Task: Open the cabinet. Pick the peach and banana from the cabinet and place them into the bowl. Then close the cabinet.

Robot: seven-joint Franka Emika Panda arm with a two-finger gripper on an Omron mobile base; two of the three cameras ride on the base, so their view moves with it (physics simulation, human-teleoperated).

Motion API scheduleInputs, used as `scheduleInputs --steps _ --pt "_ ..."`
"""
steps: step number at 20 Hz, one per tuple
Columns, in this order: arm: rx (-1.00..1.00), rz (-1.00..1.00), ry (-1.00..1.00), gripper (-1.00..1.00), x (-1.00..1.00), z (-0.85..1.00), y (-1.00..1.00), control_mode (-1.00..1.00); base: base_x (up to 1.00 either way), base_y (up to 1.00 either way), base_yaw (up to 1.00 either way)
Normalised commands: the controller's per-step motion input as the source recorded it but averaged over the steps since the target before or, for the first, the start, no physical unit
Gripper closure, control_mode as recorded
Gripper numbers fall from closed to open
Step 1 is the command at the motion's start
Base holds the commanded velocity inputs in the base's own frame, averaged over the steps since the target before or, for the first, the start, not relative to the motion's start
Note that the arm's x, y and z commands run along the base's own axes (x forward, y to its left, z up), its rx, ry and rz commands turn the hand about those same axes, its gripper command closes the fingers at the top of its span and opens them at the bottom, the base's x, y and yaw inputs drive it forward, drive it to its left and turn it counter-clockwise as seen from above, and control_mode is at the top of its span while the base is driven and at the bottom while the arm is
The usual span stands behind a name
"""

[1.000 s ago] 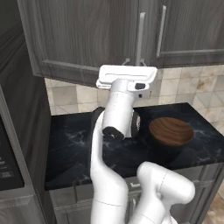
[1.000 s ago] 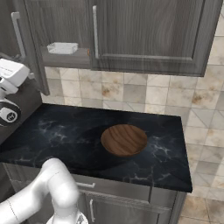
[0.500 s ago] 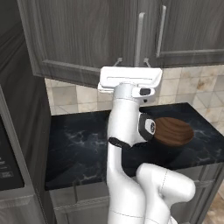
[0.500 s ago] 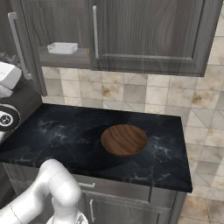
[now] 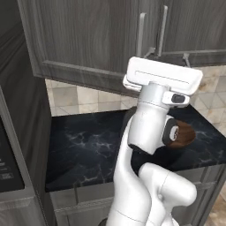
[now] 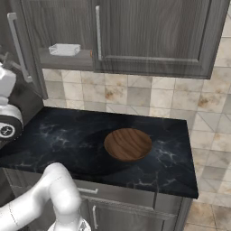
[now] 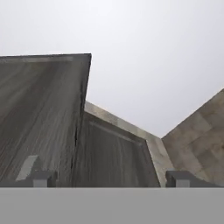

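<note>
Since a second ago my arm has swung right and risen, so in the left base view its white hand now sits just under the cabinet [image 5: 88,39], close to the two long silver handles [image 5: 141,35]; the gripper [image 5: 170,55] points up at the door's lower edge, and part of the wooden bowl [image 5: 185,134] peeks out behind the forearm on the black marble counter [image 5: 84,145]. In the right base view the bowl sits empty near the middle of the counter, and the left door [image 6: 27,45] stands ajar. In the hand view the two finger tips [image 7: 41,178] stand wide apart, holding nothing, looking up along the door panels.
</note>
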Motion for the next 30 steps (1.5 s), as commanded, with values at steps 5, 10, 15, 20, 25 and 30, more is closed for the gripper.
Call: scheduleInputs --steps 5,10,15,20,25,30 --pt "0.33 -0.36 0.5 -1.0 -1.0 0.56 -0.53 -1.0 0.0 0.0 0.0" --pt "0.31 -0.36 0.84 -1.0 -0.9 0.18 -0.62 -1.0 0.0 0.0 0.0" --pt "0.18 -0.13 0.92 -1.0 -0.64 -0.9 -0.64 -1.0 0.0 0.0 0.0" --pt "0.02 0.03 0.33 -1.0 0.0 -0.99 -0.39 -1.0 0.0 0.0 0.0" --pt "0.13 0.13 0.17 -1.0 0.09 -0.56 -0.28 -1.0 0.0 0.0 0.0" --pt "0.24 0.24 0.08 -1.0 0.33 0.0 -0.11 -1.0 0.0 0.0 0.0"
